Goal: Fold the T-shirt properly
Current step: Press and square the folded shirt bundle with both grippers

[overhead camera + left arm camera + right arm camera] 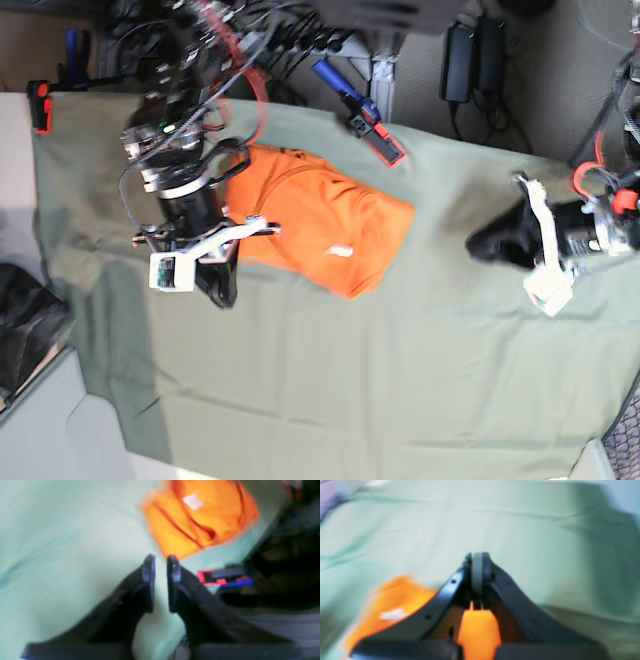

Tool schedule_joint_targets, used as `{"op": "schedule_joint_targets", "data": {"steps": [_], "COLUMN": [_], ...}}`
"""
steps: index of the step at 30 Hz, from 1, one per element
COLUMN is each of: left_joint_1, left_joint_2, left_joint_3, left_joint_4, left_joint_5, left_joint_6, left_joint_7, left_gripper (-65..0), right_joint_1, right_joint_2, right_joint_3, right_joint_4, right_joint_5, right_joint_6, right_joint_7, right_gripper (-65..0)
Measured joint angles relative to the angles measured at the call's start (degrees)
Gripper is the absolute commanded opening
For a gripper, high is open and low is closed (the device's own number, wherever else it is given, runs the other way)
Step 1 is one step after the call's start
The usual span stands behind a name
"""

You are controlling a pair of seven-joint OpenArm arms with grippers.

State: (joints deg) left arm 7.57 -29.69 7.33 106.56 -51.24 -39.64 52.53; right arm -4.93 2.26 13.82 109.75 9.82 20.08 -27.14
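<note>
The orange T-shirt (320,225) lies bunched and partly folded on the green cloth, its small white tag (341,251) showing. My right gripper (222,290) hangs at the shirt's left edge, tips over bare cloth. In the right wrist view it (477,560) is shut, pads pressed together on nothing, with the T-shirt (395,600) below and behind it. My left gripper (490,245) is well right of the shirt. In the left wrist view its jaws (161,562) stand nearly together with only a thin slit and nothing between them. The T-shirt (200,517) lies just beyond its tips.
A sage-green cloth (350,380) covers the table. A red and blue clamp (365,120) grips its back edge and a red clamp (40,105) sits at the far left. Cables and power bricks (470,45) lie behind. A black bag (25,330) rests at lower left.
</note>
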Motion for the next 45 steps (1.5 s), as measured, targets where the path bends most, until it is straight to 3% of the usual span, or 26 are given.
{"op": "schedule_joint_targets", "data": {"steps": [5,14,18,25,29,36,45], "left_joint_1": [-0.81,-3.23,-7.17,-11.82,-14.47,-22.64,-30.77], "left_joint_2": [0.0,6.88,8.17,9.03,9.05,9.16,12.87], "left_joint_3": [15.82,29.73,31.69,31.67,31.61,31.58,31.58], "left_joint_4": [-0.09,-4.13,-8.85,-16.76,-20.98,-29.14,-37.48], "left_joint_5": [25.18,48.61,50.51,48.48,47.74,49.03,51.12], "left_joint_6": [-0.09,0.26,3.63,3.3,2.86,2.99,3.78], "left_joint_7": [-12.94,-21.62,-21.75,-25.83,-28.72,-31.39,-31.39], "left_gripper": [-65.0,-65.0,-65.0,-65.0,-65.0,-65.0,-65.0], "right_joint_1": [4.22,13.33,14.49,14.47,13.35,7.65,-2.08], "right_joint_2": [3.96,9.2,10.45,12.07,14.08,16.98,16.28], "right_joint_3": [2.97,-4.85,-9.88,-12.83,-12.79,-12.76,-12.76], "right_joint_4": [-8.39,-26.18,-28.35,-28.3,-28.17,-24.74,-14.1], "right_joint_5": [1.92,3.82,3.58,3.89,7.85,11.54,15.91], "right_joint_6": [0.0,0.0,0.02,0.02,0.02,0.02,0.04], "right_joint_7": [-0.13,0.09,-0.28,-3.52,-4.61,-5.9,-6.82], "right_gripper": [-65.0,-65.0,-65.0,-65.0,-65.0,-65.0,-65.0]}}
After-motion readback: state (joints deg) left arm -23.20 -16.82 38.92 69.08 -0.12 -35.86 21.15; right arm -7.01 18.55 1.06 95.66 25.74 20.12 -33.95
